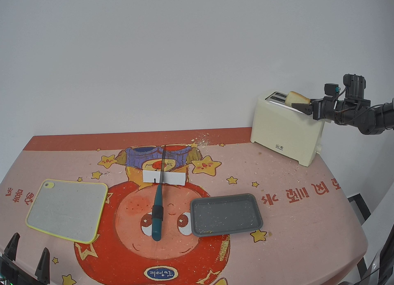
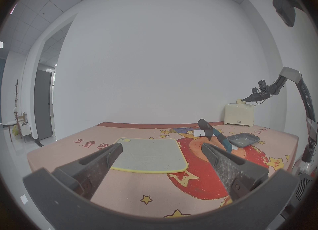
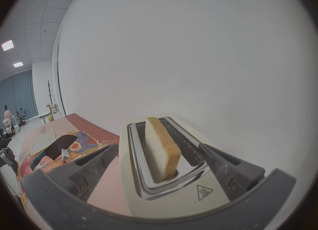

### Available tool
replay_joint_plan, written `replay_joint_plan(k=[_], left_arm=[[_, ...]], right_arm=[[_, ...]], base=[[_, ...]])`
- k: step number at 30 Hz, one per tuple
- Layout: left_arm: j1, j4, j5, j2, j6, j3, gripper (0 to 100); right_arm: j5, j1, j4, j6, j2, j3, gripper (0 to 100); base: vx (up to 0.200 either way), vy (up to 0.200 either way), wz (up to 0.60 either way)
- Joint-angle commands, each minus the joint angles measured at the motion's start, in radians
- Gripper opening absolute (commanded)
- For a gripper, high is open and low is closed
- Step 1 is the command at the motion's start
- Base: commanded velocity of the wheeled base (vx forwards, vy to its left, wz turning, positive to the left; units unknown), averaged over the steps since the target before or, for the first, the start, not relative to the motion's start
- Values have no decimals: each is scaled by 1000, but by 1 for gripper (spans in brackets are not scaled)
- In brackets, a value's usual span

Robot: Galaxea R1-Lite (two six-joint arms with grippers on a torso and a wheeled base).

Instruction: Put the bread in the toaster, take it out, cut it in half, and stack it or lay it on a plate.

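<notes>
Currently I hold the right gripper (image 3: 157, 147) spread wide either side of the bread (image 1: 297, 97), not touching it. The pale, thick slice stands tilted in one slot of the toaster (image 1: 283, 132) at the tabletop's far right corner, partly above the rim. I judge this the toaster step, though I cannot tell whether the slice is going in or coming out. A lift next needs a square pinch. The left gripper (image 2: 161, 146) hangs open near the tabletop's near left corner.
</notes>
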Motion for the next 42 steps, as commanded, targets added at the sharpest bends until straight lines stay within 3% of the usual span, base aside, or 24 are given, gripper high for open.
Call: replay_joint_plan(k=[1, 16, 25, 30, 34, 38, 42], left_arm=[[0, -1, 0, 1, -1, 18, 100], [0, -1, 0, 0, -1, 18, 100], [0, -1, 0, 0, -1, 18, 100], [0, -1, 0, 0, -1, 18, 100], [0, -1, 0, 0, -1, 18, 100], [0, -1, 0, 0, -1, 18, 100], [0, -1, 0, 0, -1, 18, 100]], right_arm=[[-1, 4, 1, 0, 27, -27, 0], [1, 4, 2, 7, 30, -61, 0], [4, 4, 5, 11, -82, -81, 0], [9, 15, 105, 26, -198, -78, 0], [7, 61, 195, 69, -313, -72, 0], [-7, 125, 248, 150, -422, -32, 0], [-79, 197, 254, 244, -499, 50, 0]], base=[[0, 0, 0], [0, 0, 0], [0, 0, 0], [0, 0, 0], [0, 0, 0], [0, 0, 0], [0, 0, 0]])
